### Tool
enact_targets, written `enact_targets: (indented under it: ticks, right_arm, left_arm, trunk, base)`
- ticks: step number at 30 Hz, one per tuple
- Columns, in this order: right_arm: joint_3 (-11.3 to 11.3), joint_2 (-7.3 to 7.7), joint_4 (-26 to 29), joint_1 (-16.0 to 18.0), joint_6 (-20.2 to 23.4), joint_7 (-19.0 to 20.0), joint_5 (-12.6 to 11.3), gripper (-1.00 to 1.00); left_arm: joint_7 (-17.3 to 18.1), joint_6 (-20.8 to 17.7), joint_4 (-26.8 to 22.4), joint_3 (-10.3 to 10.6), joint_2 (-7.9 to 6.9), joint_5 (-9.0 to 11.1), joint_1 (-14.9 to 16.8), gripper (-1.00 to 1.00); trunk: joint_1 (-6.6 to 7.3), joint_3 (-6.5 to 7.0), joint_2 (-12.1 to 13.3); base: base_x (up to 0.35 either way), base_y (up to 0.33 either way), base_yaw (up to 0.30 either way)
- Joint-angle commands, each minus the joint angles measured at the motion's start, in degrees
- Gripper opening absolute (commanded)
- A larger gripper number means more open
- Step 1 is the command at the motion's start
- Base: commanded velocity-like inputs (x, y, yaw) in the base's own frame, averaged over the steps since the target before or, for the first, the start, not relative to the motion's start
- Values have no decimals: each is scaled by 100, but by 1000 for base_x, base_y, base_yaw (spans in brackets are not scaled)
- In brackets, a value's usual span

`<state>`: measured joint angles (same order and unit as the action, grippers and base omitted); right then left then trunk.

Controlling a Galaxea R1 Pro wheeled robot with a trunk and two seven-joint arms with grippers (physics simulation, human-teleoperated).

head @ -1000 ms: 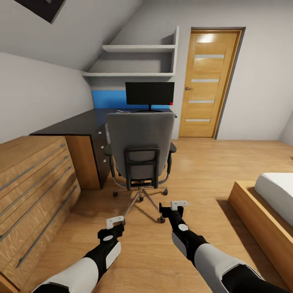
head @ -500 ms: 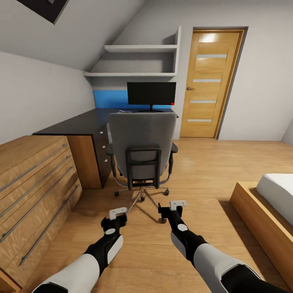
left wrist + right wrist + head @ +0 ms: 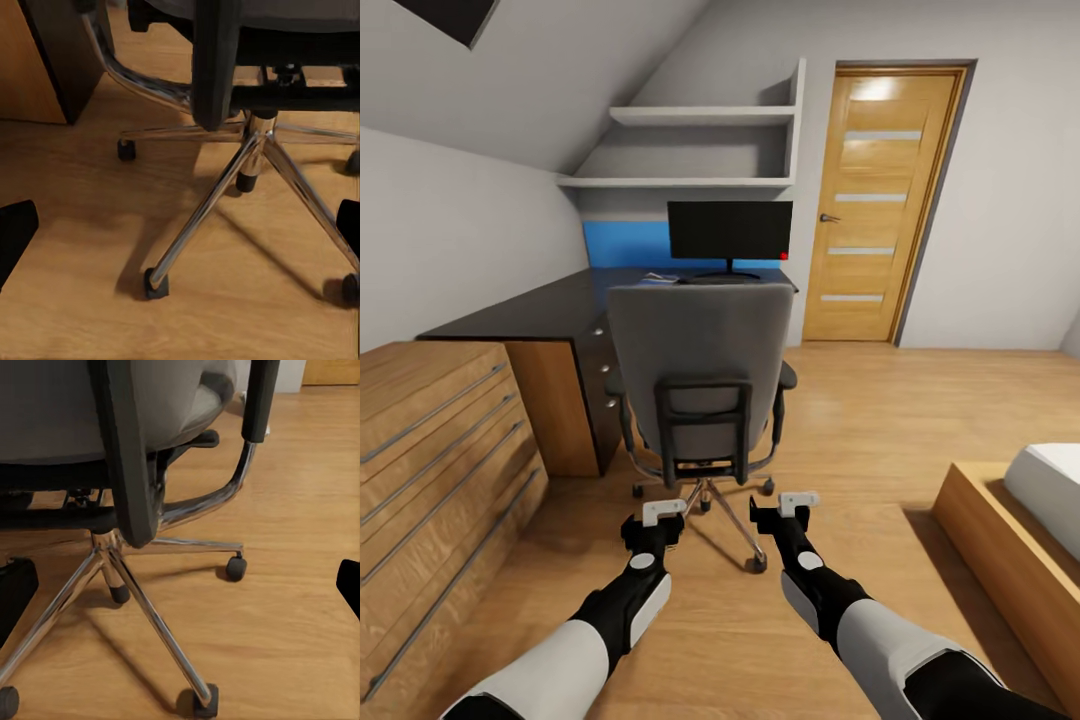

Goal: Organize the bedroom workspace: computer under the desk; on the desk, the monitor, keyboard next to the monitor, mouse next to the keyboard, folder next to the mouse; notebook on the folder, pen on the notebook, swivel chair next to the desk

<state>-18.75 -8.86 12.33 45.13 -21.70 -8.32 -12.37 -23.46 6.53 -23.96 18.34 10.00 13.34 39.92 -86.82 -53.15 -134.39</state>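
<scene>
The swivel chair (image 3: 700,350) stands in the middle of the head view with its grey back toward me, hiding its seat and anything on it. Beyond it the monitor (image 3: 730,230) stands on the glossy black desk (image 3: 530,308), with a small pale item beside its foot, too small to name. My left gripper (image 3: 657,520) and right gripper (image 3: 785,508) hover low behind the chair, both open and empty. The left wrist view shows the silver star base (image 3: 255,142) between the fingers (image 3: 15,232). In the right wrist view the chair back (image 3: 135,435) is close ahead.
A light wooden cabinet (image 3: 430,450) lines the left side next to the desk's drawer unit (image 3: 600,390). A wooden bed frame (image 3: 1010,540) sits at the right. A closed door (image 3: 875,200) and wall shelves (image 3: 690,150) are at the back. Open floor lies right of the chair.
The camera has come closer to the chair, which looks larger. My left gripper has reached forward, level with the right one.
</scene>
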Motion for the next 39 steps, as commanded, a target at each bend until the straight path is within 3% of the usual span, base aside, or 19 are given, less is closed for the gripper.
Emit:
enact_targets:
  ticks: [1,19,39]
  right_arm:
    - [-50,3,-4,4,-20,-30,-44,100]
    - [-89,-43,-6,4,-21,-52,-47,100]
    - [-89,-38,-2,4,-19,-56,-48,100]
  left_arm:
    - [-33,38,-12,59,0,66,7,100]
    - [-48,77,238,135,0,73,7,100]
    - [-62,77,242,143,0,77,7,100]
  trunk:
    - [-2,-6,-2]
    - [-2,-6,-2]
    - [-2,-6,-2]
  base:
    - [319,-44,0]
    - [255,1,0]
    - [259,97,0]
